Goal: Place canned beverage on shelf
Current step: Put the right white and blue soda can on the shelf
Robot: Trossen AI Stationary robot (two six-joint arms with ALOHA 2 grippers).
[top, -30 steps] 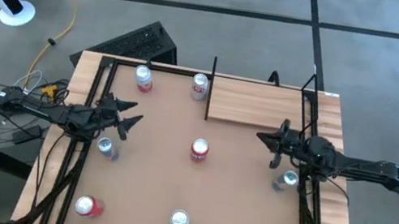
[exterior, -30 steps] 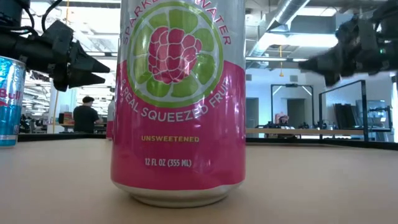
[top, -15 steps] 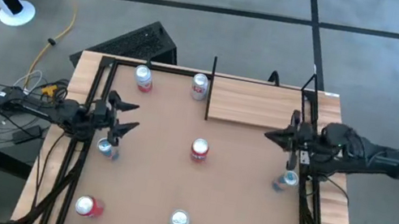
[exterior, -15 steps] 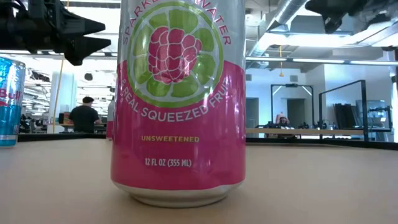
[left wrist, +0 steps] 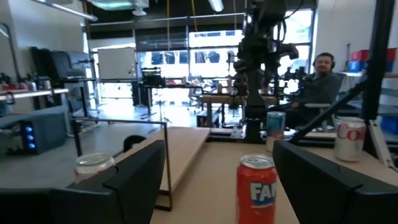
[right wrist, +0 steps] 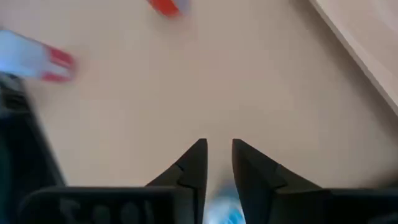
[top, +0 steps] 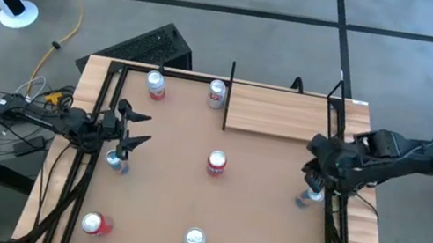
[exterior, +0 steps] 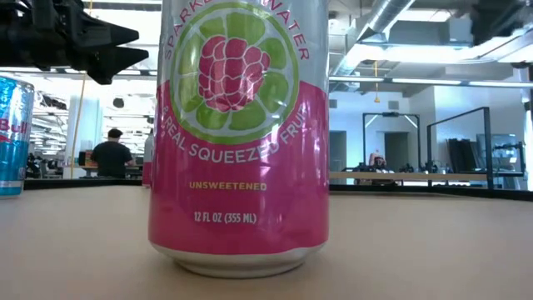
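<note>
A: Status on the right hand [right wrist: 217,146]?

B: Pitched nose-down over the blue can [top: 312,195] at the desk's [top: 253,217] right edge. Fingers are only a crack apart and grip nothing. The can is a blur low between them in the wrist view.

A: That gap won't clear a can.

B: Agreed. I'd open it wide before descending, otherwise the tips land on the lid and tip it.

A: Approach?

B: Centre over the can, drop straight, and close on the body below the rim, not on the top edge. The black frame rail runs just beside the can, so I'd keep the outer finger off it.

A: Target?

B: The shelf [top: 276,114] is the pale plank panel at the far right of the desk, with no cans on it. It's near the can, so the carry is short. Lift clear of the thin post at its edge, then set the can down upright, well onto the planks.

A: Left hand [top: 137,125]?

B: Waiting, spread wide and empty, above another can [top: 114,158] on the left side. It's well apart from the right arm, so I see no conflict.

A: Other cans in the path?

B: The centre can [top: 215,162] is well apart from that route.
</note>
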